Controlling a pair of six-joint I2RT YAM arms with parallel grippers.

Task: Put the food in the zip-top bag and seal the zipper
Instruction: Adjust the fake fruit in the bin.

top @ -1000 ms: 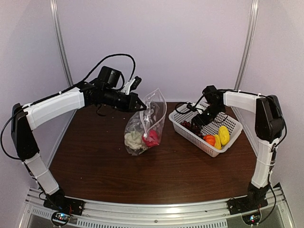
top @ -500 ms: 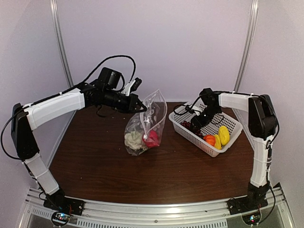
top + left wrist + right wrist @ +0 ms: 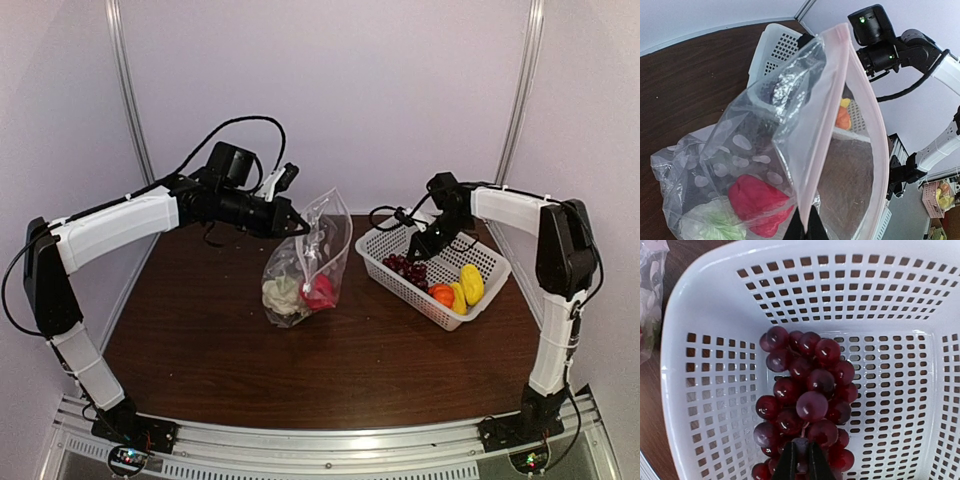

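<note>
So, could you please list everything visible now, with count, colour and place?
zip-top bag: one, clear, left of middle on the table, mouth open
cauliflower: one, white, bottom of the bag
red pepper: one, red, in the bag beside the cauliflower
grape bunch: one, dark red, in the basket
orange piece: one, orange, basket's near corner
yellow pieces: two, yellow, beside the orange piece
basket: one, white mesh, right side of table
table: one, dark brown
left gripper: one, black, shut on the bag's mouth edge
right gripper: one, black, shut on the grape bunch
</note>
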